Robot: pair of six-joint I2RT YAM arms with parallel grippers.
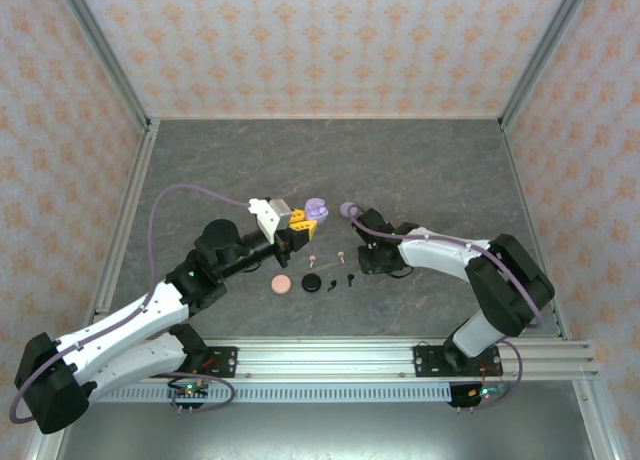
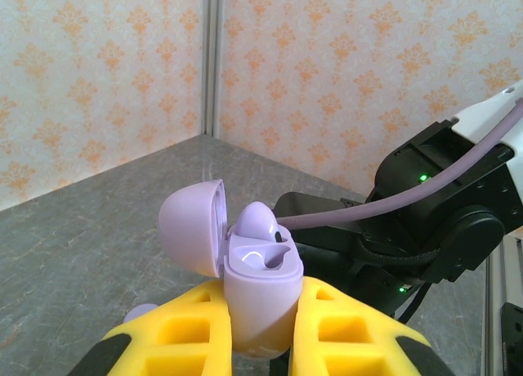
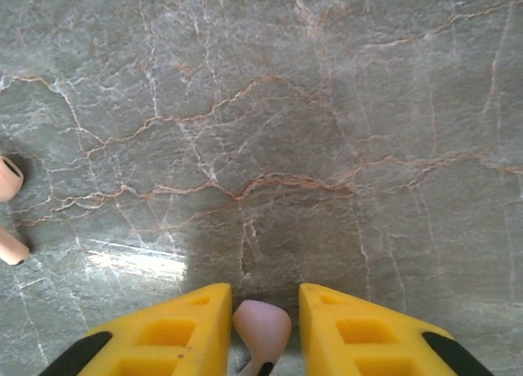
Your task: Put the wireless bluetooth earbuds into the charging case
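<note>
My left gripper (image 2: 263,288) is shut on the lavender charging case (image 2: 260,311) and holds it upright above the table, lid (image 2: 192,225) swung open. One lavender earbud (image 2: 260,221) sits in the far socket; the near socket (image 2: 265,257) is empty. From above, the case (image 1: 316,211) is near the centre. My right gripper (image 3: 263,293) points down at the table with a lavender earbud (image 3: 261,325) between its fingers. The jaws stand narrowly open around it: the left finger touches, with a sliver of gap at the right. Seen from above, the right gripper (image 1: 366,260) is beside the case.
On the table in front lie a round pink case (image 1: 283,283), a black case (image 1: 313,283), two black earbuds (image 1: 351,277) and two pink earbuds (image 1: 341,254) (image 1: 313,258). One of the pink earbuds (image 3: 8,180) lies left of the right gripper. Patterned walls enclose the table.
</note>
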